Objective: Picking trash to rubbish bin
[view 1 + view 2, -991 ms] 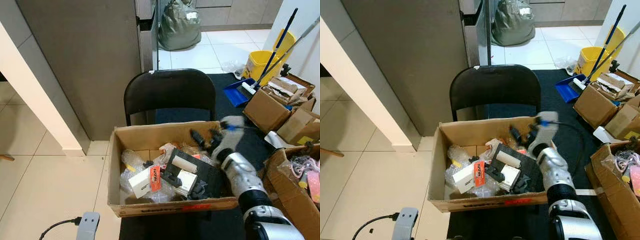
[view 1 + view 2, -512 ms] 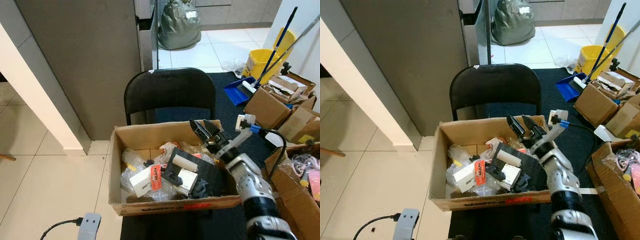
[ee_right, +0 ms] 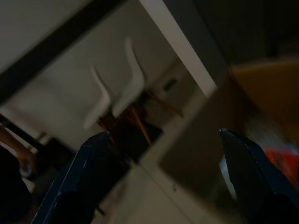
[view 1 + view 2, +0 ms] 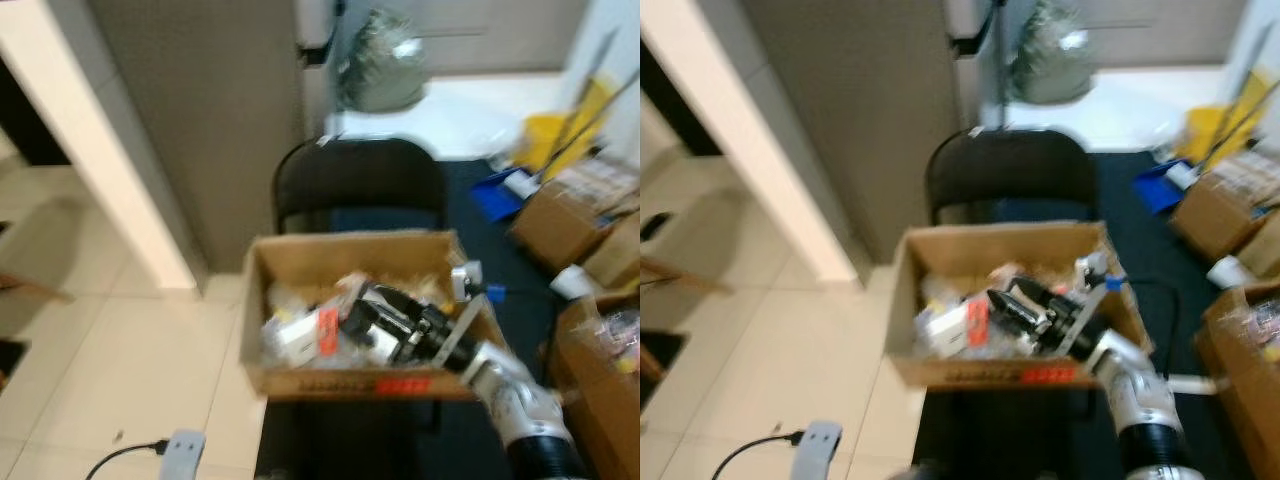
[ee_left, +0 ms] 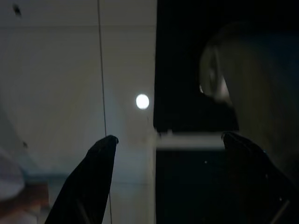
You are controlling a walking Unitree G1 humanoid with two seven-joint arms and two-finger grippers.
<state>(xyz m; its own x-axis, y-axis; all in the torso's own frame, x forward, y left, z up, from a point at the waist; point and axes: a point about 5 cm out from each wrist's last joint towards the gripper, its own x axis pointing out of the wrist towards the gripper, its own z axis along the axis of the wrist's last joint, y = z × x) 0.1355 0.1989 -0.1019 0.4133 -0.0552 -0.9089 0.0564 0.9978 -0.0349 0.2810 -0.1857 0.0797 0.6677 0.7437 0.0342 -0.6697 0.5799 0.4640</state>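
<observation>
One cardboard box of trash sits on the black chair, likely parked there for sorting. Right gripper reaches over the box's contents, fingers spread, grasping nothing. Left gripper hangs idle, fingers apart.

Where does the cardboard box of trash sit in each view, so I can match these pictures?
Left eye view: box, lower centre, on the black chair, with the right hand reaching into it.
Right eye view: box, lower centre, slightly right.
Right wrist view: blurred brown box wall at one edge.
Left wrist view: floor tiles and black mat, no box.
Shared landmark: the orange label.
</observation>
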